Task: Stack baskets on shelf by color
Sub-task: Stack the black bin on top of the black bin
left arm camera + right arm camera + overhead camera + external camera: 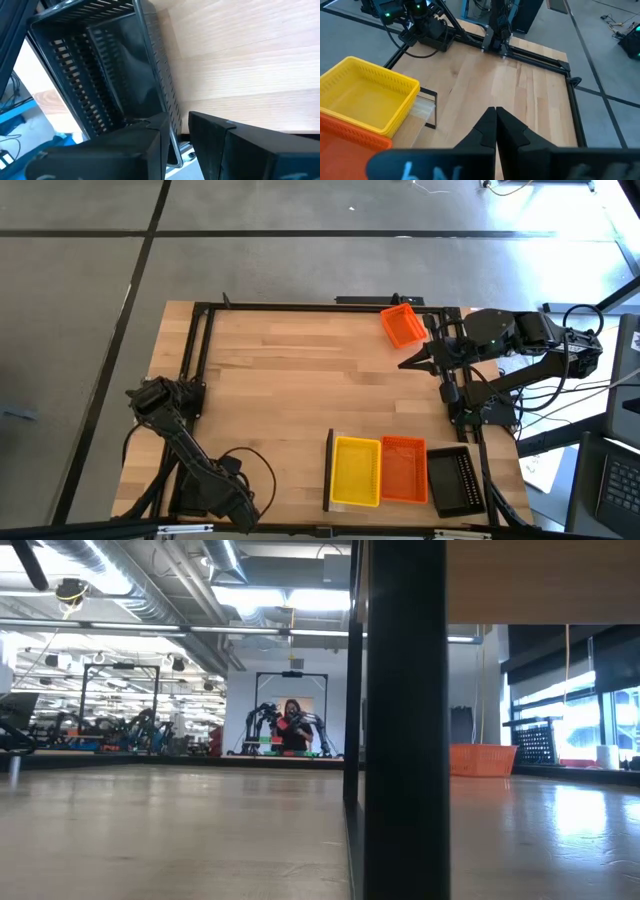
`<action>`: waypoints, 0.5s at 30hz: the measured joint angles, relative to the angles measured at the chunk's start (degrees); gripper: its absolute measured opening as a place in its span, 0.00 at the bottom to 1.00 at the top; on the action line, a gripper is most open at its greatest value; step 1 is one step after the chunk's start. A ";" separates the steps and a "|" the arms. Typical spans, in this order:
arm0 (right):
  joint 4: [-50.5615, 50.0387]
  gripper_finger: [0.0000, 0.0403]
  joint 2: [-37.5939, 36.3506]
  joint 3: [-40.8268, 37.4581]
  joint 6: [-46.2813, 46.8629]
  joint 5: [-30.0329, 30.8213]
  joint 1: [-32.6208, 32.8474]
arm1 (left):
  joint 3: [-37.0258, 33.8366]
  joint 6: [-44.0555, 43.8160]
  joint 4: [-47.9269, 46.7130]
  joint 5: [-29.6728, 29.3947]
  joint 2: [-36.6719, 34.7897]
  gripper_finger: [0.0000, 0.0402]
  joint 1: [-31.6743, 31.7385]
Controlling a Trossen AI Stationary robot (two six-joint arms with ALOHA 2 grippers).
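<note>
High view shows four baskets. Three of them sit side by side on the shelf [329,470], at the near right part of the tabletop [280,380]. Next to the shelf's dark end piece is one yellow basket [355,471]. Beside it, touching, is one shelf orange basket [404,470]. Last in the row is one black basket [456,480]. I cannot tell if more baskets are stacked under these.

One loose orange basket [402,326] sits alone at the far edge of the tabletop. It is turned a bit and is well apart from the shelf.

There are two arms. The right arm reaches in from the right side. The right end effector [412,363] is well above the height of the loose orange basket and does not touch it. Its two fingers are pressed together with nothing between them, as the right wrist view shows.

The left arm is folded up at the near left of the tabletop. The left end effector [180,131] shows in the high view and in the left wrist view. A dark mesh basket [100,75] is right in front of it there, very close. I cannot tell if the left end effector holds that basket or not. I also cannot tell if it is the same black one as on the shelf.
</note>
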 joint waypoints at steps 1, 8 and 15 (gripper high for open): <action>0.00 0.00 0.00 0.00 -0.02 0.00 0.00 | 0.00 -0.06 0.00 0.06 0.00 0.16 0.00; 0.00 0.00 0.01 0.00 -0.06 0.00 0.00 | 0.00 -3.90 -0.05 0.54 0.00 0.16 0.00; 0.00 0.00 0.00 0.00 -0.08 0.00 0.00 | 0.00 -4.31 -0.34 0.57 0.00 0.16 0.00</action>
